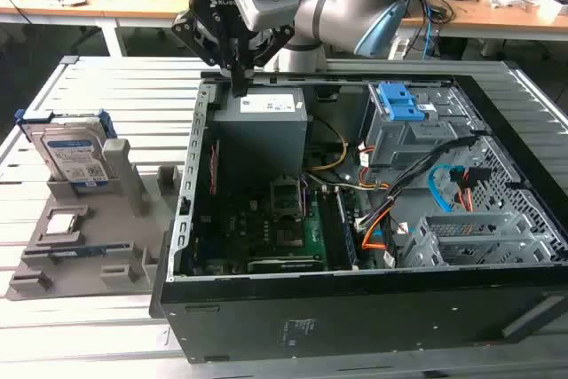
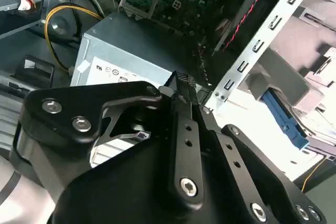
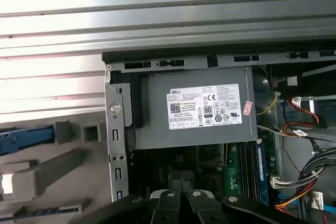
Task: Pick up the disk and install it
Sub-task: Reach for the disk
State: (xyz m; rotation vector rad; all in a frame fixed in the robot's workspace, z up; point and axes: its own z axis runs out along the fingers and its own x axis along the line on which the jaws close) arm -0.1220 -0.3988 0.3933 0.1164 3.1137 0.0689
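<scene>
The end effector (image 1: 238,84) hangs above the far left corner of the open computer case (image 1: 355,308), its tips just over the grey power supply (image 1: 262,122); its fingers (image 3: 174,187) are drawn narrow, pressed together in the first wrist view, and they hold nothing; the disk (image 1: 75,153) is not yet picked up; it stands upright on its edge in a slot of the grey holder (image 1: 80,255) on the slatted worktop (image 1: 115,86), outside the case toward the exterior view's left, its labelled face turned to the near side and its blue frame showing along the top and sides; a small square chip (image 1: 64,224) lies flat in the same holder just nearer than the disk; the disk is thus well apart from the end effector, to its left in the exterior view, somewhat nearer and lower, with the left wall of the case between them; the step in hand looks like the approach for the pickup; to do it well, I judge, the end effector should clear the case wall before it goes down, have its fingers spread wider than the disk is thick, line up square with the disk's flat faces, and close on the upper part of the blue frame or body so the disk lifts straight out of its slot without tilting or dragging the holder; the chip nearby should be left untouched.
</scene>
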